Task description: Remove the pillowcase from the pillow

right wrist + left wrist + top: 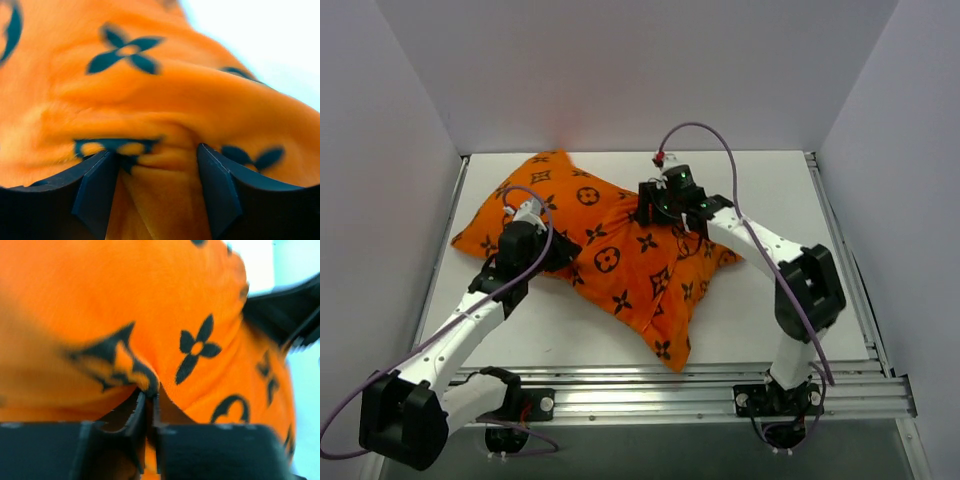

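1 pillowcase [620, 250]; 2 hands: left hand [149, 405] pinches its fabric, right hand [157, 170] spread around a fold.

The pillowcase [620, 250] lies mid-table [840, 300], between the left gripper [555, 255] and right gripper [650, 210]

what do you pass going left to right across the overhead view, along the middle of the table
Left hand pinching the pillowcase → open stretch of orange pillowcase → right hand pressed on the fabric → bare white table.
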Controlling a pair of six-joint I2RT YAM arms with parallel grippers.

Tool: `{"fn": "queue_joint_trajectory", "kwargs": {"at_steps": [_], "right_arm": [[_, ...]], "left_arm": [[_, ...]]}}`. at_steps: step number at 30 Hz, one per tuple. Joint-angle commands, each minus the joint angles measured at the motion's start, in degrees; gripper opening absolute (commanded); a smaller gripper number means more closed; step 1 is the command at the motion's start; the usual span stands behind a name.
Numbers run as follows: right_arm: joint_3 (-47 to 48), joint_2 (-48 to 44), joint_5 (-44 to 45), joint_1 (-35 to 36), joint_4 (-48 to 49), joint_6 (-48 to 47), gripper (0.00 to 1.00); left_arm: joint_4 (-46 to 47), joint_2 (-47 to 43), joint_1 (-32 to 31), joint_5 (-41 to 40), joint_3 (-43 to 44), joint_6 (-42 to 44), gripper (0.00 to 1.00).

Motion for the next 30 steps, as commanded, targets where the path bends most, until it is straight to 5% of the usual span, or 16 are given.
{"fn": "queue_joint_trajectory", "kwargs": {"at_steps": [1, 5, 6, 9, 11, 18, 25, 30], "right_arm": [[10.5, 8.3, 1.6, -1.0, 4.0, -3.2, 0.57], [19.2, 10.0, 2.5, -1.4, -0.7, -3.8, 0.58], [19.7, 8.0, 3.4, -1.5, -1.1, -3.8, 0.59], [16.3, 1.4, 4.9, -2.6, -2.7, -2.8, 0.67], [13.1, -2.6, 5.0, -4.1, -3.6, -1.0, 0.73], [-3.6, -21.1, 4.9, -9.1, -5.7, 3.2, 0.73], [-17.4, -30.1, -1.9, -13.8, -3.7, 4.3, 0.74], [-22.0, -32.3, -4.1, -15.9, -2.1, 5.1, 0.74]], "left_arm": [[-7.9, 0.7, 4.8, 0.7, 4.6, 6.1, 0.17], [-15.6, 5.9, 6.5, 0.9, 15.0, 12.4, 0.41], [-17.0, 5.9, 6.1, 0.2, 17.1, 15.0, 0.54], [-22.8, 4.8, 2.9, -3.6, 22.7, 19.1, 0.80], [-27.1, 3.1, 0.7, -5.6, 25.6, 20.8, 0.87], [-29.7, 2.1, -12.3, -12.9, 31.0, 19.9, 0.90], [-28.8, 16.8, -27.6, -22.2, 41.8, 23.5, 0.91], [-28.7, 27.0, -30.9, -25.7, 50.1, 25.8, 0.91]]}}
